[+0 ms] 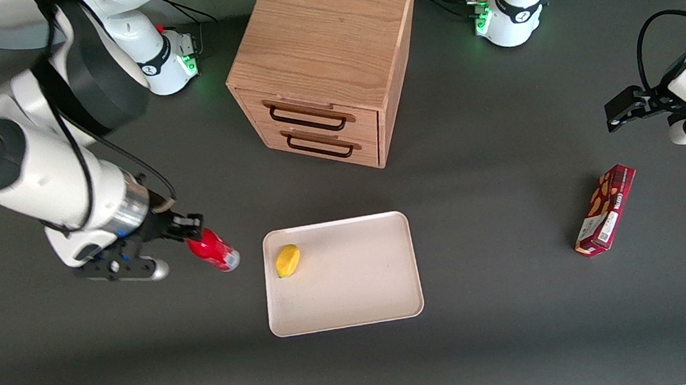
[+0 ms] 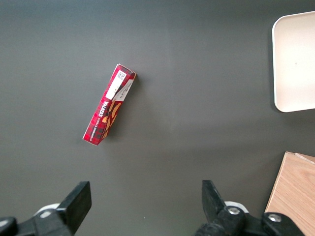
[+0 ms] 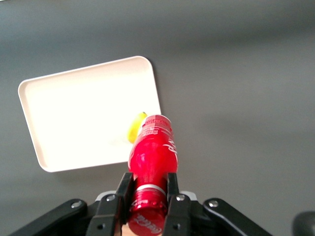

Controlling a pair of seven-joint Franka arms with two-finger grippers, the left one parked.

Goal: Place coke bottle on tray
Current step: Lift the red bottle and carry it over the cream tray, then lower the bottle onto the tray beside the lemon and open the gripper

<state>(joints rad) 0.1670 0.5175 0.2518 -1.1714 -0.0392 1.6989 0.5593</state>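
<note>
Just beside the tray (image 1: 355, 301), toward the working arm's end: coke bottle (image 1: 214, 249) clamped near its cap in the gripper (image 3: 146, 192), carried upright, not yet set down.

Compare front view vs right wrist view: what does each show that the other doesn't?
Front only: the wooden drawer cabinet and the snack box toward the parked arm's end of the table.

Right wrist only: the gripper fingers shut on the coke bottle just below its cap, seen close.

Both: the bottle held short of the tray, the tray itself and the yellow lemon-like object on it.
</note>
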